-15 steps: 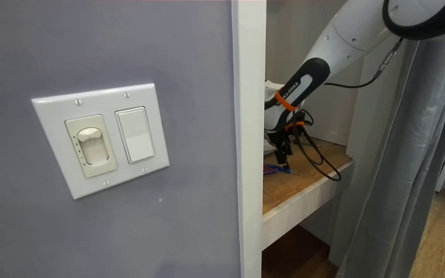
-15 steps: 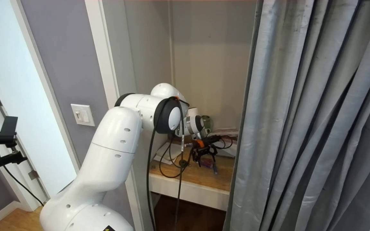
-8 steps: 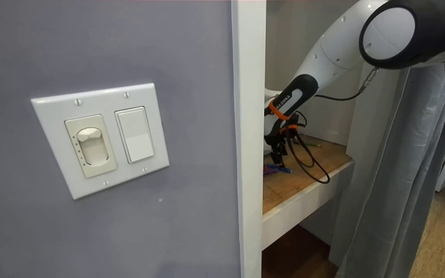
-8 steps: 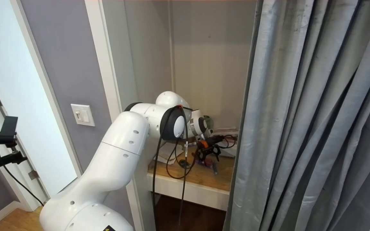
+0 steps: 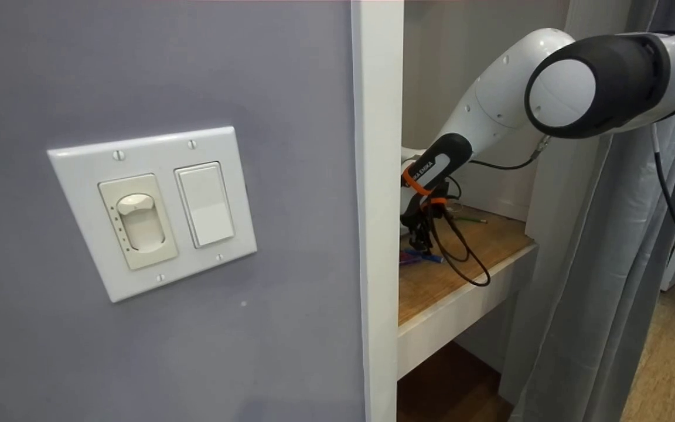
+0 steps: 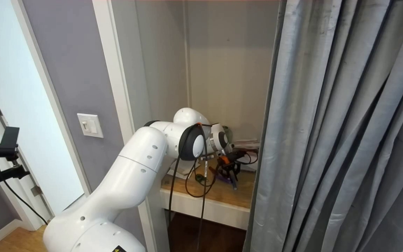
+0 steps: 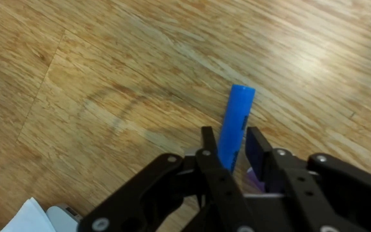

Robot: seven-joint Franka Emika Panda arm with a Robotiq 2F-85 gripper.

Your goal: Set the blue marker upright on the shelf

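Note:
The blue marker (image 7: 237,119) lies flat on the tan wooden shelf (image 7: 172,64) in the wrist view, its far end pointing away from the gripper. My gripper (image 7: 230,129) is over it, with one finger on either side. Those fingers stand partly apart, and a gap shows between the marker and the right-hand finger. The marker's near end is hidden behind the left finger. In both exterior views the gripper (image 5: 420,243) hangs low over the shelf (image 5: 460,287), at the marker (image 5: 432,258). The marker (image 6: 234,184) looks greyish in an exterior view.
A purple item (image 7: 254,180) lies beside the marker, partly behind the right finger. Papers (image 6: 178,171) and a small green object (image 6: 200,177) rest on the shelf. A green pencil (image 5: 469,220) lies farther back. A white post (image 5: 379,176) and grey curtain (image 6: 313,122) flank the recess.
The arm has come down and moved deeper into the recess, bringing the gripper lower over the marker. The jaws have drawn closer together. The marker has not visibly moved.

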